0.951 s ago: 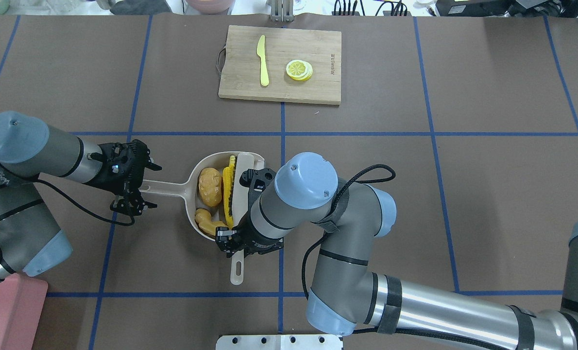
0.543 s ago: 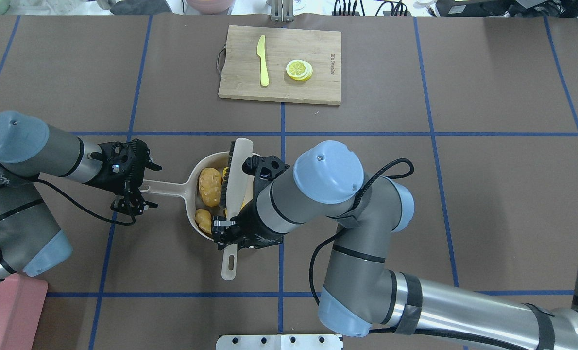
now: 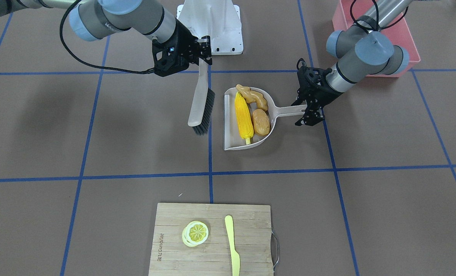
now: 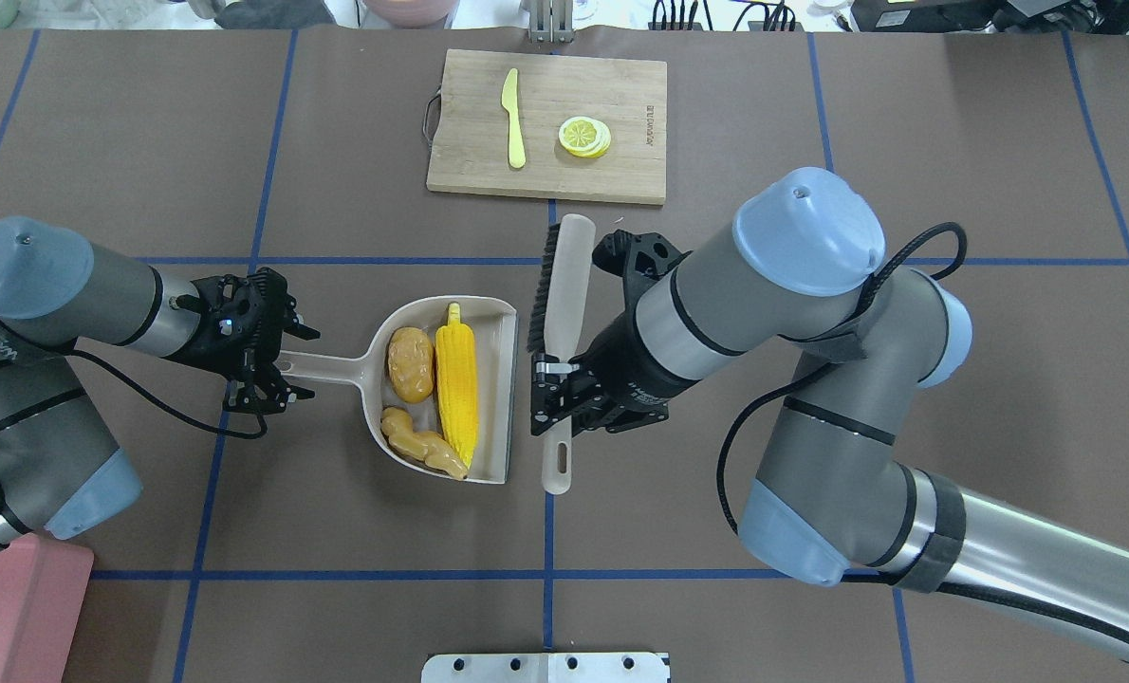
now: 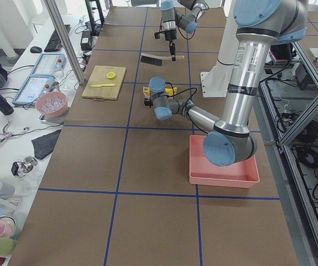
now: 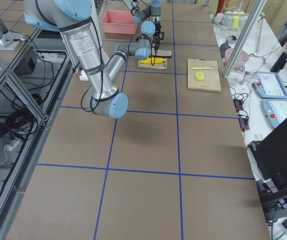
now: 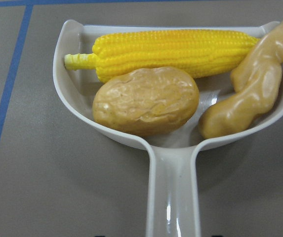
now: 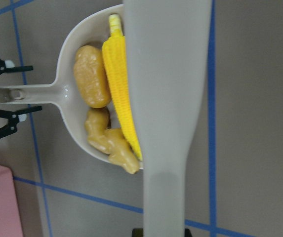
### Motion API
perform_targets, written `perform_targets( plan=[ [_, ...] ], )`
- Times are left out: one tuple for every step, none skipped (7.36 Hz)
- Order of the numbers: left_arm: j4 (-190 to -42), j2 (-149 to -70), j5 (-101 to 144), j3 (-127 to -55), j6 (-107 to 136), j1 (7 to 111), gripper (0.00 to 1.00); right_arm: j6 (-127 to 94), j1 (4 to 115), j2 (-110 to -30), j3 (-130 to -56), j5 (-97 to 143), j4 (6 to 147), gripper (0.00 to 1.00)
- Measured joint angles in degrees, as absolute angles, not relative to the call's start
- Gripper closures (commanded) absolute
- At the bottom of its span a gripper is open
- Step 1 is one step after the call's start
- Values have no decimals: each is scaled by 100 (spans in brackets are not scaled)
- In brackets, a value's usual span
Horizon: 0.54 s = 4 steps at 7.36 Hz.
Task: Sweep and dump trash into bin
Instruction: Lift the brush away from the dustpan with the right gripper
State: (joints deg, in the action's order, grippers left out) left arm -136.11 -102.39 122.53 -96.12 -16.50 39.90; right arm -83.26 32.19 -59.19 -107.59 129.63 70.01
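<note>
The corn cob (image 4: 456, 389), potato (image 4: 410, 363) and ginger root (image 4: 422, 444) lie in the beige dustpan (image 4: 494, 341) at mid-table; they also show in the left wrist view, corn (image 7: 176, 49), potato (image 7: 146, 101), ginger (image 7: 250, 98). My left gripper (image 4: 285, 365) is open, its fingers astride the end of the dustpan handle (image 4: 327, 368) without touching it. My right gripper (image 4: 555, 394) is shut on the brush (image 4: 560, 304) and holds it above the table just right of the dustpan's mouth. The pink bin (image 4: 14, 607) sits at the near left corner.
A wooden cutting board (image 4: 621, 85) with a yellow knife (image 4: 512, 119) and lemon slice (image 4: 583, 136) lies at the far middle. The robot's white base plate (image 4: 545, 667) is at the near edge. My left arm's elbow stands over the bin's edge (image 3: 369, 34).
My right arm has swung the brush out of the dustpan to the right and farther from me. The corn now lies uncovered in the pan. The left gripper has stayed put.
</note>
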Motion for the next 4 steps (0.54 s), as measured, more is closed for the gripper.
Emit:
perform_targets(
  plan=[
    [-13652,-10244,12252,-9613,-1550,3990,57,-7909,3375,-6078,-10969,12974,7507,100],
    [-13693,-10244,12252,-9610,-1432,3990,63,-7372,3588,-6212,-11229,12994,8162,100],
    [-13711,-10242,12254,-9608,-1344,3990,64,-6893,3731,-6327,-11419,12998,8704,100],
    [-13716,-10241,12257,-9607,-1241,3990,67,-6483,3813,-6419,-11513,12981,9148,100]
  ],
)
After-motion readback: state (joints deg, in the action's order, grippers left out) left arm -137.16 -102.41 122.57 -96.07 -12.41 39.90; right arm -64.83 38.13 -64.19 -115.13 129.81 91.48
